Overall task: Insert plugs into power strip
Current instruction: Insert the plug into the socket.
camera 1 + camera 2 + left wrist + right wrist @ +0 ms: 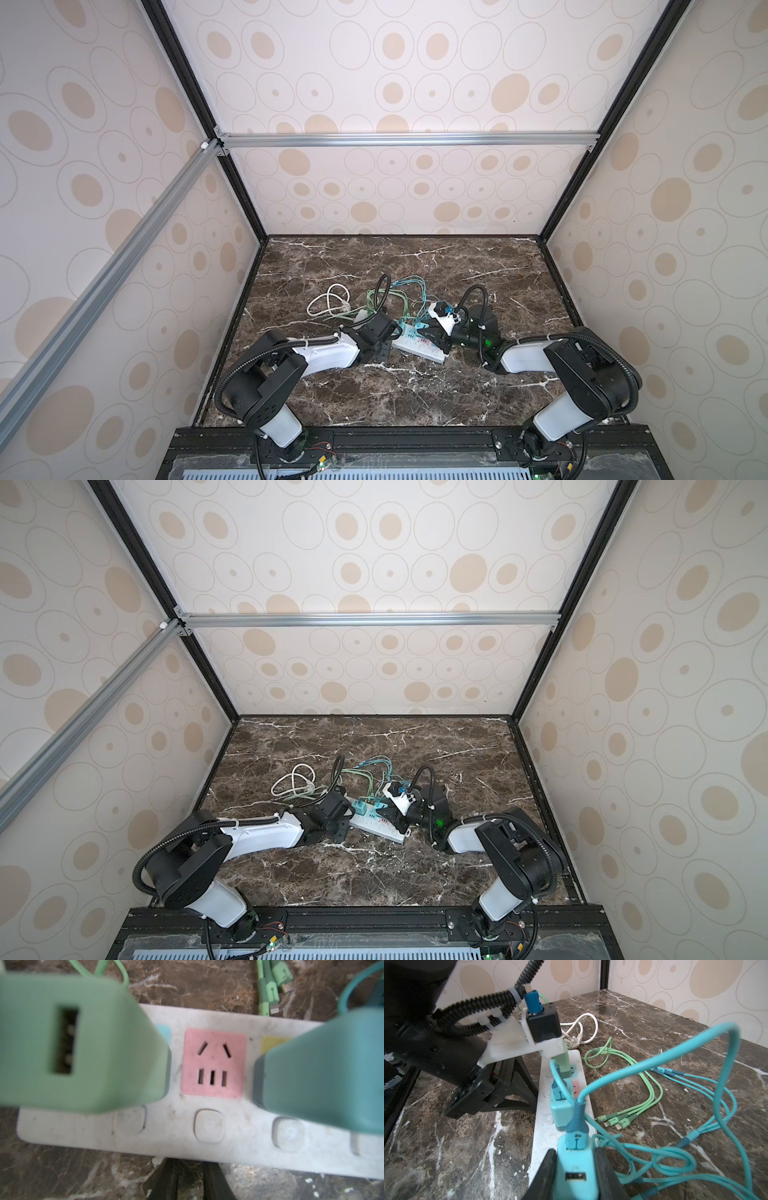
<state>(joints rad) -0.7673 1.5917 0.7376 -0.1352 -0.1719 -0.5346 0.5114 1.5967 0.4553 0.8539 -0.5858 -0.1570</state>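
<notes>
Left jaws are parted by a small gap, with nothing between them. Their tips are low on the bench [374,395], against or just beside the long edge of the power strip [239,1126]; I cannot tell whether they press on it. Straight ahead of those tips lies a bare pink socket [213,1064]. On either side of it stands a seated adapter: the mint green plug [79,1043] over a blue square, and the first teal plug [324,1076] over a yellow one.

Right jaws grasp the second teal plug [575,1169] by its two flanks, holding it upright on the strip just past the first teal plug. Its prongs and the socket beneath are hidden, so I cannot tell whether it is home.

By my reading, two of the three insertions are done and the third is at its last stage. What seems left is a push down, if needed, and letting go.

Counted:
- three plugs, one mint green and two teal
- one power strip
- one white cord [328,301], coiled well beyond the left jaws

Thin green and teal cables are too tangled to count.
</notes>
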